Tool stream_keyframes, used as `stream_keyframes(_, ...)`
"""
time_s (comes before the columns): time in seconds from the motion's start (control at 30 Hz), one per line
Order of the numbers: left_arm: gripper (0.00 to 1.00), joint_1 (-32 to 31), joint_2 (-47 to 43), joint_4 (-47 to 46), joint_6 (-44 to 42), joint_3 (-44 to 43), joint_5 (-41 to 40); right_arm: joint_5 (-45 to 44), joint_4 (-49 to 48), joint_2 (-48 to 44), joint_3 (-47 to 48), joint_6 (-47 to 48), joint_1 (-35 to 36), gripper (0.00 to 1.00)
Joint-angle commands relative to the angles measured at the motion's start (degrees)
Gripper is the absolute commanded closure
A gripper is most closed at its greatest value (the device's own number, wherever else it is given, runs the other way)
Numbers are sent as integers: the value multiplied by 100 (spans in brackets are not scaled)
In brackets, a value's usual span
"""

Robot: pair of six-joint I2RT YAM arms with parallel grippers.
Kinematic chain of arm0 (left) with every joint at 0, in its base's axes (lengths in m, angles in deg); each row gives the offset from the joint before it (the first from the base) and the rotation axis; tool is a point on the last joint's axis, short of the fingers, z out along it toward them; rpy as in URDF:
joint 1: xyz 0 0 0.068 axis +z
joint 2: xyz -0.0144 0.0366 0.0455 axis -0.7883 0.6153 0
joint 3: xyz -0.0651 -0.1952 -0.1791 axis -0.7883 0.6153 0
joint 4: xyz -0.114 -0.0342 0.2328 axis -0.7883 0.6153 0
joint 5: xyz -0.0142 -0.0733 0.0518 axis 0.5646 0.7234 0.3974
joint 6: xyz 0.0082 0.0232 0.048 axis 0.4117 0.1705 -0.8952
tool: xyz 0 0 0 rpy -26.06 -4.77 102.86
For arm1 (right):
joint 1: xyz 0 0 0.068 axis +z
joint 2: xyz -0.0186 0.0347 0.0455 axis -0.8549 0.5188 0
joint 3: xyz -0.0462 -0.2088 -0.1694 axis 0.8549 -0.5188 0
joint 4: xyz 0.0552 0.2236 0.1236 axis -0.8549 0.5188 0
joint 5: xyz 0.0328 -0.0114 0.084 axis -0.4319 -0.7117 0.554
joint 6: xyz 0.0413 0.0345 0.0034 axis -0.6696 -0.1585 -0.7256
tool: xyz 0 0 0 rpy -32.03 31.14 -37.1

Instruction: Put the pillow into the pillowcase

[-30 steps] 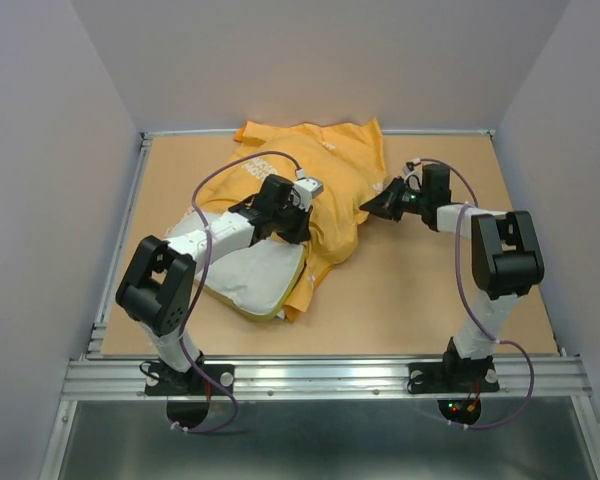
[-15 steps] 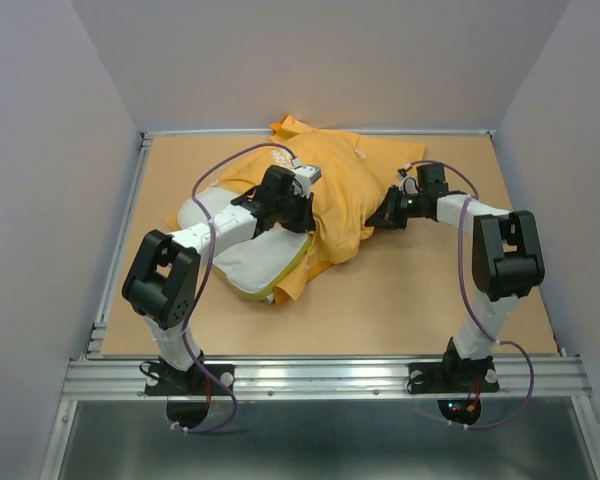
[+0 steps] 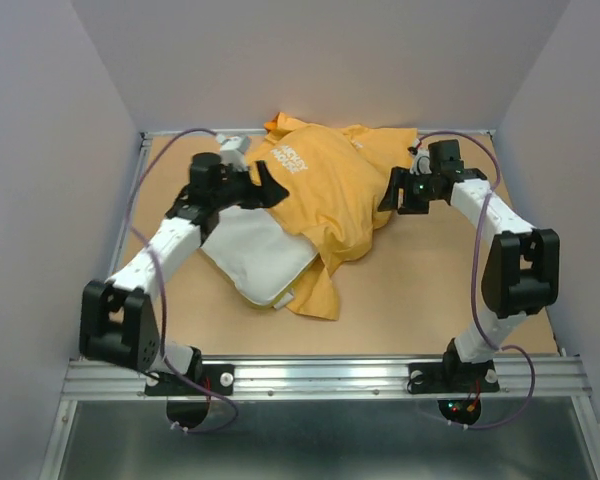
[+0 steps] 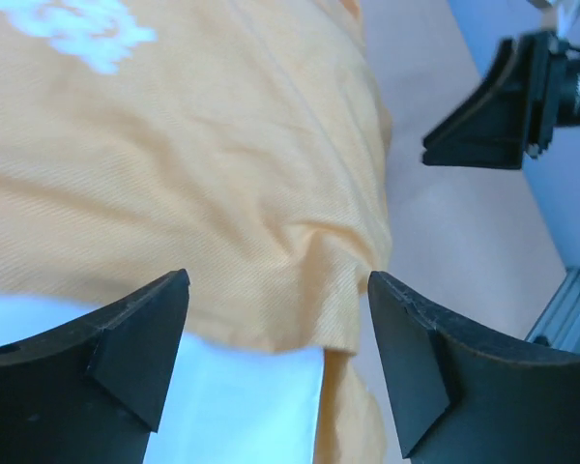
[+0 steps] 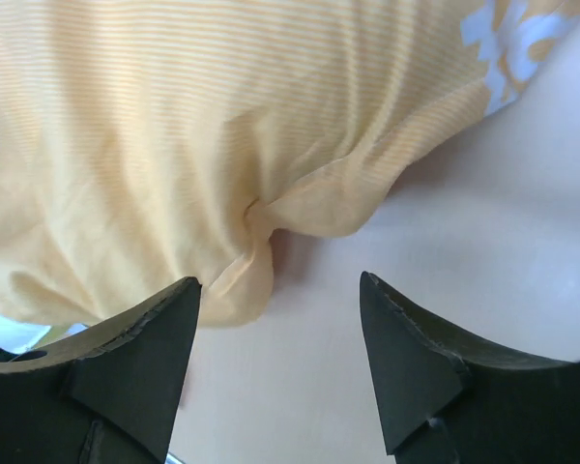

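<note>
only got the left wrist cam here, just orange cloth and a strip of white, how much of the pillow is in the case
Observer: In the top view the pillow lies with its near half bare on the table; the pillowcase covers its far part.
Operator: right claw holding the case
Observer: No. In the right wrist view the right claw is open, with a bunched pillowcase edge in front of it and nothing pinched.
Operator: where's my left claw in all this
Observer: From above, the left claw is open at the pillowcase's left edge, just beyond the bare part of the pillow.
</note>
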State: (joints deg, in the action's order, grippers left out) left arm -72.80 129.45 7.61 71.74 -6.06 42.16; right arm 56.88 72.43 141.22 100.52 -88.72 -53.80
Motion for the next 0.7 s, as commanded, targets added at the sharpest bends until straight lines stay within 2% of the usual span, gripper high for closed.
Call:
stream_keyframes(0.0,6,898,-1857,111,845,957,498,-545,323,-639,323,632,382,28)
stream_keyframes(0.03,2,1082,-2132,225,1023,1203,498,-669,323,-622,403,719,593,28)
stream_keyframes(0.1,1,1523,-2677,681,1191,1688,227,-1098,280,-552,579,887,1278,28)
stream_keyframes(0.17,1,1751,-2820,1365,1156,1898,-54,-1433,218,-299,833,1027,1883,30)
stream_keyframes(0.23,2,1945,-2890,1666,1112,2083,-143,-1592,218,-34,1088,1063,2237,30)
stream_keyframes(0.3,3,2173,-3048,2035,1051,2539,-144,-1959,244,474,1536,1378,2964,30)
stream_keyframes(0.53,11,2324,-3076,1756,1401,3094,181,-2515,438,934,1486,1476,3679,29)
stream_keyframes(0.67,12,2271,-2839,922,1876,3726,541,-2629,464,907,1301,1485,3820,29)
